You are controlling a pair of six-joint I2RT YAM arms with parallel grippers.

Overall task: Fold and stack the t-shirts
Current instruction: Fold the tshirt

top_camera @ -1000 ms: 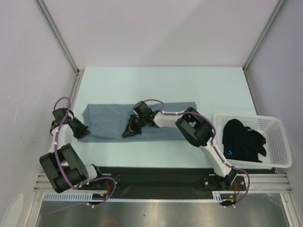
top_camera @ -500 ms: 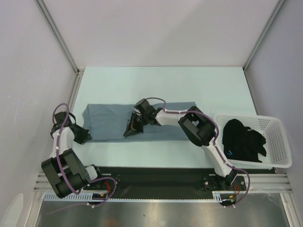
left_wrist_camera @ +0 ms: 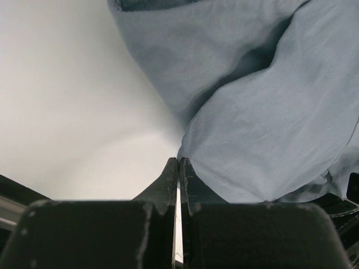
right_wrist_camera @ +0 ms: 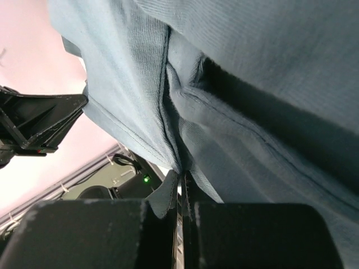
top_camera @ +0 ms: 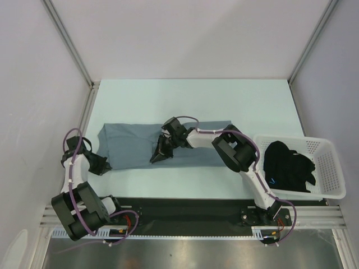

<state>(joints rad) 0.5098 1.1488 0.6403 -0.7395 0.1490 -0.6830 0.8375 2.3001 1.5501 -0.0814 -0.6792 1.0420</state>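
Shifted slightly down the overhead frame over the last second: left gripper, now just off the lower-left corner of the slate grey-blue, short-sleeved cloth t-shirt. Nudged slightly rightward along the same shirt: right gripper, at frame centre.

Hard to read from above: both sets of jaws, black against black housings. From the left wrist, black fingers pressed flat together, tips right at the shirt's hem; impossible to tell whether any cloth is caught between them. From the right wrist, jaws clamped on a seamed fold of the grey-blue cloth, with fabric spilling to either side of the tips. Shirt cropped in both wrist views, with only bunched folds and a stitched edge on show.

Shirt laid out as a long horizontal band across the middle of the pale table, from centre left to centre right, part of its right half hidden under the right arm, with a dark ridge of cloth pulled up at the right gripper.

At the right edge of the overhead frame, well apart from the grey-blue shirt: white plastic lattice basket holding a crumpled black cloth t-shirt, heaped in the middle, sleeves and neckline not distinguishable.
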